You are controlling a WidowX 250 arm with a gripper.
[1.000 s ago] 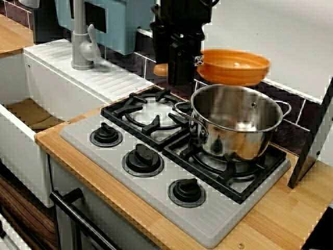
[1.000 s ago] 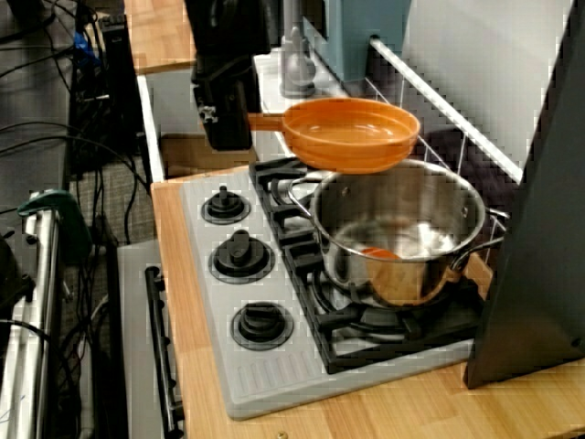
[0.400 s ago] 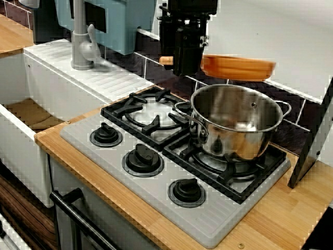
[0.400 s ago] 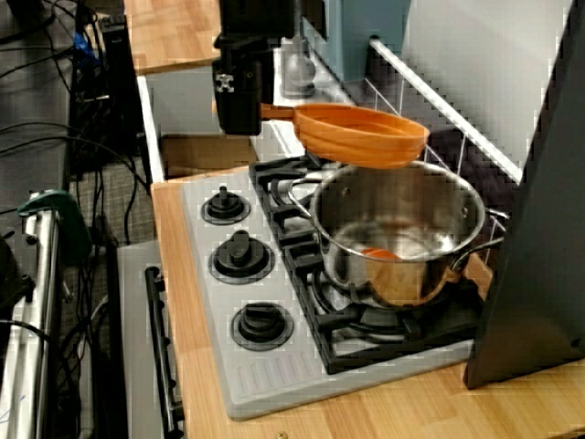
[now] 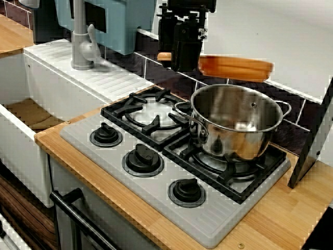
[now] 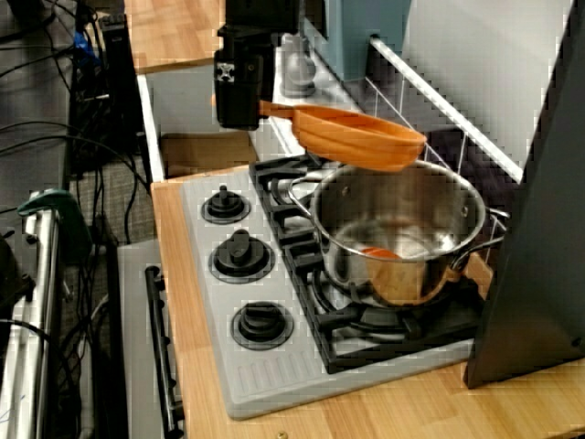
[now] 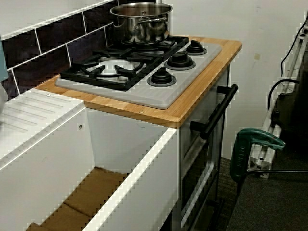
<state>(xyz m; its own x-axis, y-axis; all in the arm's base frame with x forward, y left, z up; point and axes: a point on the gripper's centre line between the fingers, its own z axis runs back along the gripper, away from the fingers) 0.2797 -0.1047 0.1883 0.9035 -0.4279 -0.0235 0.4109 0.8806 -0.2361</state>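
In the view from the stove's front corner my gripper (image 5: 179,57) hangs over the back of the stove, shut on the handle of an orange pan (image 5: 237,67). The pan floats edge-on just above the rim of a steel pot (image 5: 237,122) on the right rear burner. Seen along the counter, the gripper (image 6: 243,108) holds the pan (image 6: 361,137) tilted down toward the far side, over the pot (image 6: 402,229). An orange patch (image 6: 379,253) shows inside the pot; object or reflection, I cannot tell. The view from the sink end shows the pot (image 7: 141,21) but no gripper.
Three black knobs (image 5: 142,159) line the grey stove front. A grey faucet (image 5: 80,36) and white sink (image 5: 31,114) lie left. A dark panel (image 5: 312,140) leans at the right edge. Tiled wall behind. A green clamp (image 7: 252,144) stands by the oven handle (image 7: 216,113).
The gripper has risen and shifted back a little with the pan. The pan has turned from showing its inside to edge-on, tilted slightly over the pot.
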